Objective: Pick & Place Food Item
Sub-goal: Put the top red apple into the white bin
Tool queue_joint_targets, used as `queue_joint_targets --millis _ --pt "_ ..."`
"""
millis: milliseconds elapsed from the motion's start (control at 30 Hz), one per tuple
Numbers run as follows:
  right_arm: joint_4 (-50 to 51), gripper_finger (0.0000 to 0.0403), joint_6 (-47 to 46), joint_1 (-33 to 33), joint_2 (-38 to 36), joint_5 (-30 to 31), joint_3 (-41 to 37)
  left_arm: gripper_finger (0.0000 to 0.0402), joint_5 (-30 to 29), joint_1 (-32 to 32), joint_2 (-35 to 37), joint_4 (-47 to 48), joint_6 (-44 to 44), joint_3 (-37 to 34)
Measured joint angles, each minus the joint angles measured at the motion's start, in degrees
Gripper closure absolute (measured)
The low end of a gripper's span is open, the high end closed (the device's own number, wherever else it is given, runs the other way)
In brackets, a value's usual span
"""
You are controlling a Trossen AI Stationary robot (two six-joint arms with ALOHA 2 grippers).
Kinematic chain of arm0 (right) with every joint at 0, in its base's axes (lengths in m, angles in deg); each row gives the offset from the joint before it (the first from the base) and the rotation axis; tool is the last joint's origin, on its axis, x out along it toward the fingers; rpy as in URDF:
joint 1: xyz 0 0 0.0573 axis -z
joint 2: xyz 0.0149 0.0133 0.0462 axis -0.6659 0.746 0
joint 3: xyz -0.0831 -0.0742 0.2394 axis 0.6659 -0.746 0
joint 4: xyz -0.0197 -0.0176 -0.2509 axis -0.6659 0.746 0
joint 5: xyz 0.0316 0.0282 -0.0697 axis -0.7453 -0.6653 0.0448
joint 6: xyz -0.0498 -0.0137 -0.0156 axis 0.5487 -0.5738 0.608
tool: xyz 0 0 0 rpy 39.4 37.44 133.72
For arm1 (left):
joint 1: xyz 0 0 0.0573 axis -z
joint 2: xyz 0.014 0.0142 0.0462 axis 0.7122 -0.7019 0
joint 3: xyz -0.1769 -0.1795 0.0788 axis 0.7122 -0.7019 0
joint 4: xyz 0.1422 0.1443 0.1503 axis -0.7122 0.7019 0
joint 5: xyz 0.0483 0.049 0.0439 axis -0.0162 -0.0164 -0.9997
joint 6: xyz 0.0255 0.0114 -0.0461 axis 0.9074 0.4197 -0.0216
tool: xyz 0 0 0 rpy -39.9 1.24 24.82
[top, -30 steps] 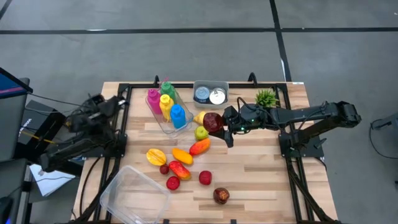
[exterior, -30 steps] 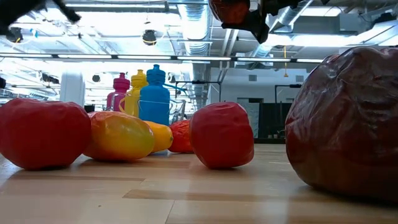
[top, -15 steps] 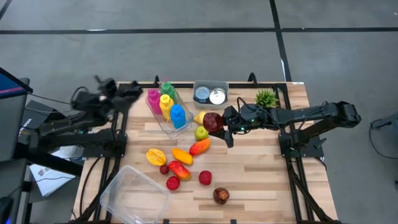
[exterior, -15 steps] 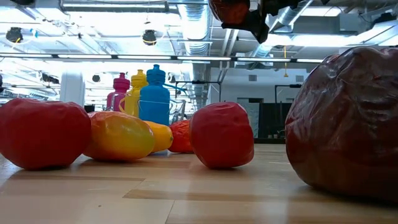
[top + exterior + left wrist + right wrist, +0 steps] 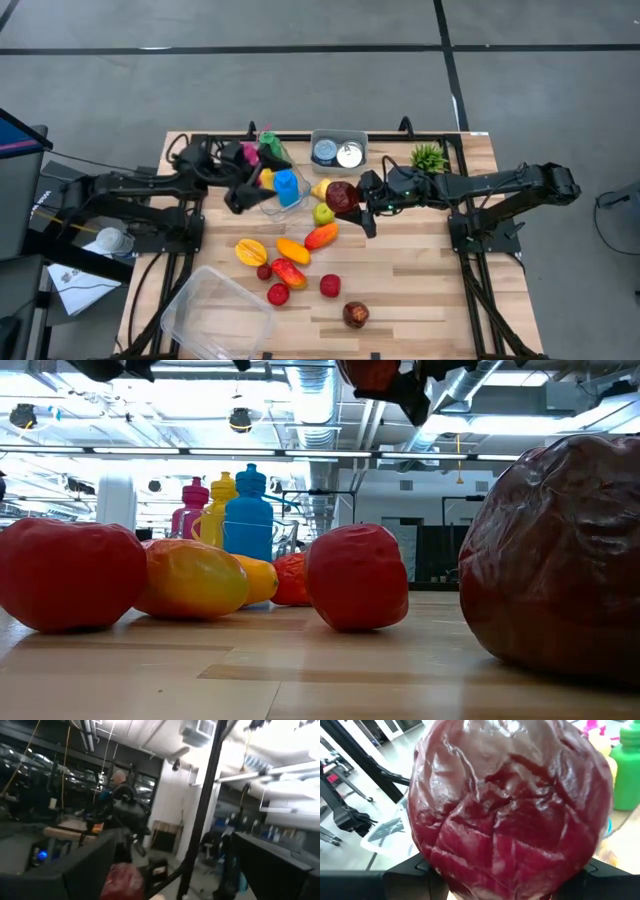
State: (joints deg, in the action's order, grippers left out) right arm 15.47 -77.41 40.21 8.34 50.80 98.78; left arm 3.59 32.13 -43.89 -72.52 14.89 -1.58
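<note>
Between the right gripper's [image 5: 352,205] fingers sits a dark red fruit [image 5: 341,194], clamped and lifted clear of the table [image 5: 420,290], above the green fruit [image 5: 324,213] near the bottle rack [image 5: 268,200]. Carrying it well probably means holding the squeeze steady and travelling high over the loose fruit toward the clear bin [image 5: 215,310]. Over that rack, the left gripper [image 5: 243,190] hangs spread wide and empty; it is swinging in toward the held fruit.

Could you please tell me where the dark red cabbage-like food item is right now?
In the high view the dark red food item sits in the right pincer near the table's middle, above the green fruit.
</note>
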Motion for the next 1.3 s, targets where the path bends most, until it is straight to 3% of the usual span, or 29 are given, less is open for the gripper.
queue_joint_targets --millis 300,600,833,1300 --pt "-2.2 0.0163 0.0 -0.7 0.0 0.0 0.0 0.004 -3.6 0.2 -4.2 7.6 12.3 0.2" --pt "-2.2 0.0163 0.0 -1.5 0.0 0.0 0.0 0.0038 -3.7 0.7 -8.6 9.1 14.3 1.9" --pt "-2.2 0.0163 0.0 -1.5 0.0 0.0 0.0 0.0038 -4.1 3.4 -11.3 14.9 28.9 6.4" --pt "-2.2 0.0163 0.2 -1.5 0.0 0.0 0.0 0.0034 -5.3 4.5 -16.6 14.9 23.1 10.7"
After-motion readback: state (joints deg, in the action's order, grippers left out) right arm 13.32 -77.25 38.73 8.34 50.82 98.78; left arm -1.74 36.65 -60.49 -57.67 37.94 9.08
